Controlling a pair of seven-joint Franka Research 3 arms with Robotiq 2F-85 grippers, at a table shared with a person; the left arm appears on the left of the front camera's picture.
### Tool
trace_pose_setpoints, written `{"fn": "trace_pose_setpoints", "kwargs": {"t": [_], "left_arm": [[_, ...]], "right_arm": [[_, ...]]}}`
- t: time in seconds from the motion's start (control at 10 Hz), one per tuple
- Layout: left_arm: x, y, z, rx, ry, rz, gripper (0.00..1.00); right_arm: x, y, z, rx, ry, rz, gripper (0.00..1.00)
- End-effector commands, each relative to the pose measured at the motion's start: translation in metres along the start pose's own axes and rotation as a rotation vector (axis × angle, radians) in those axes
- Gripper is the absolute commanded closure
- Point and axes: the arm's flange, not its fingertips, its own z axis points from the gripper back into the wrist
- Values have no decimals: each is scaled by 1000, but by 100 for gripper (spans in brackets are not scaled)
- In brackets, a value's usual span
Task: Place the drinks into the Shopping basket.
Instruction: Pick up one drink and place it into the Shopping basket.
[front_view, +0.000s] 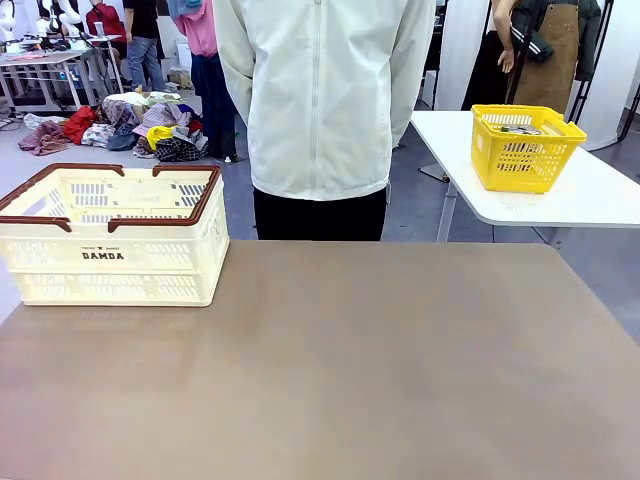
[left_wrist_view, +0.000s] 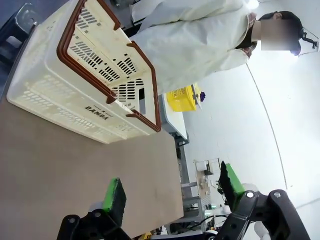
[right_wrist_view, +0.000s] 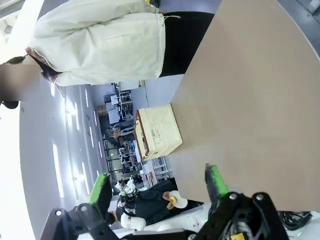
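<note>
The cream-white Shopping basket (front_view: 112, 235) with a dark brown rim and "DAMDA" on its side stands at the table's far left; what lies inside it is hidden from me. It also appears in the left wrist view as the basket (left_wrist_view: 75, 85) and small in the right wrist view as the basket (right_wrist_view: 156, 131). The drinks are out of view. My left gripper (left_wrist_view: 172, 192) is open over bare tabletop, well short of the basket. My right gripper (right_wrist_view: 159, 187) is open too, with nothing between its fingers.
A person in a pale jacket (front_view: 322, 95) stands at the far edge with hands behind the back. A smaller yellow basket (front_view: 524, 146) sits on a separate white table (front_view: 590, 195) at the right. The brown tabletop (front_view: 330, 370) stretches wide in front.
</note>
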Motion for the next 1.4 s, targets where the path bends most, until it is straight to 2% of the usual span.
{"fn": "trace_pose_setpoints", "kwargs": {"t": [0.0, 1.3], "left_arm": [[1, 3, 6, -12, -12, -19, 0], [1, 3, 6, -12, -12, -19, 0]], "right_arm": [[-1, 1, 5, 0, 4, 24, 0], [-1, 1, 5, 0, 4, 24, 0]]}}
